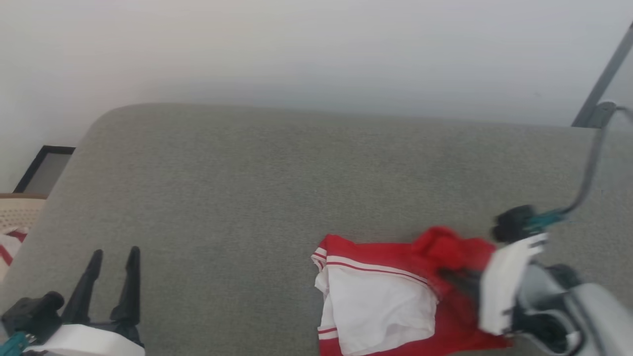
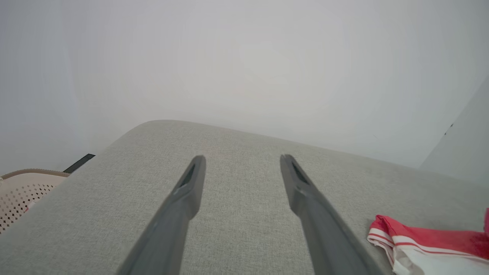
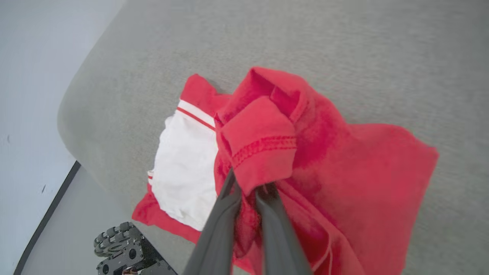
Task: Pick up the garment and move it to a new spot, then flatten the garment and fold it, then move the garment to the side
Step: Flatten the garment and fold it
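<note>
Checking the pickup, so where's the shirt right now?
In the head view, the shirt lies partly folded at lower right on the grey cushion, near its front edge, the right hand shut on a red fold.

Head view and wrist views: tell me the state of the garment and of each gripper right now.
garment: flattened on the grey cushion, partly folded, one red fold pinched.
right gripper: shut on the garment's red fold.
left gripper: open, empty, over bare grey cushion.
</note>
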Robot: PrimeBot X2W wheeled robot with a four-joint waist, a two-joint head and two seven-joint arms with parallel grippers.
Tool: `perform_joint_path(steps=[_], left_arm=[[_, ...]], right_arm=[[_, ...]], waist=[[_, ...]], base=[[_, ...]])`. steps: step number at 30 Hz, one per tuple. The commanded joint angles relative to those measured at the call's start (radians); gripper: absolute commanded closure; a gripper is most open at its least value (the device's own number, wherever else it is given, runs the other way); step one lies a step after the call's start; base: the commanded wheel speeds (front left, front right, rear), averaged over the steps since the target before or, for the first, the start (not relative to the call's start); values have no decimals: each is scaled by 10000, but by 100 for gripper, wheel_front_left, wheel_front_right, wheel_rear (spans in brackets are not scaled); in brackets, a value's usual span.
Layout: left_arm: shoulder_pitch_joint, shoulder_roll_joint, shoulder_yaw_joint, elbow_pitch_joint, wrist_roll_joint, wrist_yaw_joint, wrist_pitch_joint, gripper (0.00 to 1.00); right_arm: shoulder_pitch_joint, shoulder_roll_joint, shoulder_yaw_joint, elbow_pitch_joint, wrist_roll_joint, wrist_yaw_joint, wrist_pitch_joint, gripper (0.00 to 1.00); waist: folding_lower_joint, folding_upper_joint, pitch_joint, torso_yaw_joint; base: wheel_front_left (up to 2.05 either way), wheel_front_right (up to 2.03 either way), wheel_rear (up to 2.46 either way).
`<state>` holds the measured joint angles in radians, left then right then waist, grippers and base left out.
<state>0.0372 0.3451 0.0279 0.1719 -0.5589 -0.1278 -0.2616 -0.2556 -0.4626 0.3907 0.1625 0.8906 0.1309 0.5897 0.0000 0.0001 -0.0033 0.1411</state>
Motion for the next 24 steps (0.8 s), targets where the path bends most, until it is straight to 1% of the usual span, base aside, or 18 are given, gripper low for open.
perform_joint_path(steps=[1,7,13,14,15,16,17,18,21,24], left_arm=[[-146,28,-98,37,-47,-21,-41,0],[-459,91,-534,160,-142,-22,-41,0],[-634,153,-718,248,-255,-22,-41,0],[-653,149,-743,252,-272,-22,-41,0],[-660,155,-756,260,-272,-22,-41,0],[-649,173,-757,275,-279,-22,-41,0],[-640,183,-747,288,-295,-22,-41,0],[-632,186,-729,296,-286,-22,-41,0],[-551,159,-654,309,-403,-22,-41,0],[-423,247,-507,310,-420,-22,-41,0]], right_arm=[[-193,227,262,-72,16,-5,-50,100],[-685,866,1461,365,-78,-5,-233,100],[-1226,1304,2441,1284,-230,-5,-681,100],[-1272,1385,2566,1448,-185,-5,-729,90],[-1339,1432,2707,1614,-155,-5,-762,76],[-1437,1440,2822,1716,-176,-5,-844,64],[-1535,1432,2931,1832,-200,-5,-934,50],[-1589,1438,3013,1938,-163,-5,-1020,0],[-1747,1388,3232,2106,-6,-5,-1200,0],[-1885,1243,3297,1997,144,-5,-1475,0]], waist=[[0,-1,-34,114],[0,-1,-67,544],[0,-1,-80,848],[0,-1,-78,881],[0,-1,-85,906],[0,-1,-91,923],[0,-1,-95,930],[0,-1,-95,932],[0,-1,-118,875],[0,-1,-146,720]], base=[[0,0,0],[0,0,0],[0,0,0],[0,0,0],[0,0,0],[0,0,0],[0,0,0],[0,0,0],[0,0,0],[0,0,0]])
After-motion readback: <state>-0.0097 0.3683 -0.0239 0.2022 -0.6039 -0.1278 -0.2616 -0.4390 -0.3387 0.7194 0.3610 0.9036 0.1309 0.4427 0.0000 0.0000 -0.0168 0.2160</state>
